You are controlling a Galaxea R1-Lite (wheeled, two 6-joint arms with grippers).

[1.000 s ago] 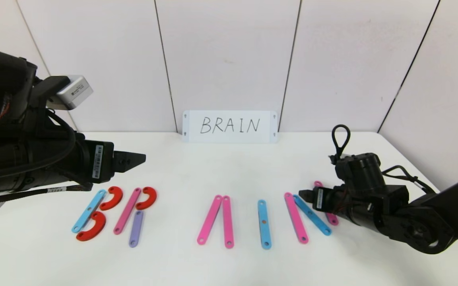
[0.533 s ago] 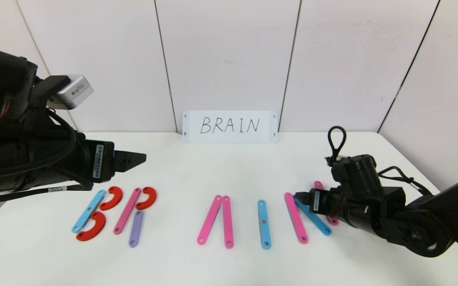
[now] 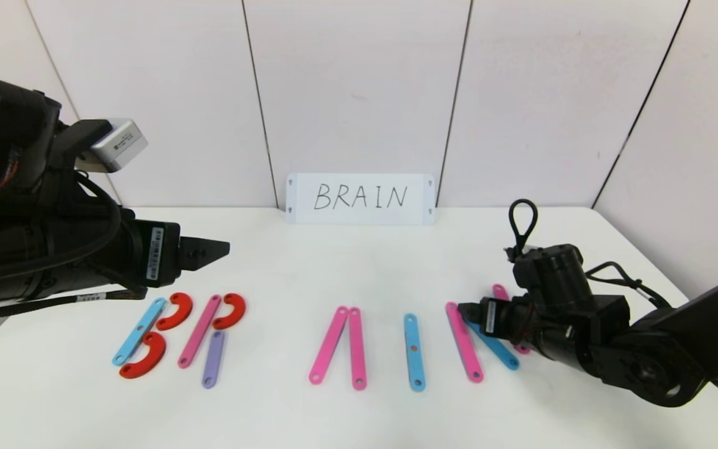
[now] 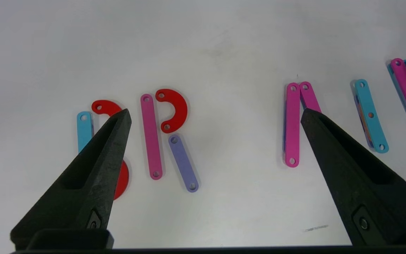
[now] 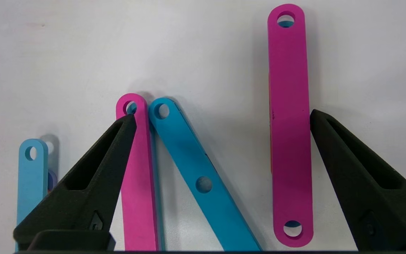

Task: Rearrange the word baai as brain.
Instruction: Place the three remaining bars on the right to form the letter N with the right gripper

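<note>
- We find the right gripper (image 5: 220, 116) low over the N, jaws wide apart, holding nothing; blue strip (image 5: 196, 169) between its fingers (image 5: 97, 169).
- We note the left gripper (image 4: 213, 113) spread wide, empty, above the B and R (image 3: 212, 333).
- Letter row (image 3: 413, 351) lies flat.

- Strips (image 5: 290, 123): smooth matt plastic by the look of them, in pink, blue and purple.
- Red curves (image 4: 173, 109): the same flat matt plastic.
- Right hand (image 5: 220, 120) and left hand (image 4: 215, 113): black fingers (image 5: 358, 183) with a finely grainy, dull finish.
- Worktop (image 3: 359, 268): smooth white, faintly sheened.
- Card (image 3: 359, 198): white and smooth.
</note>
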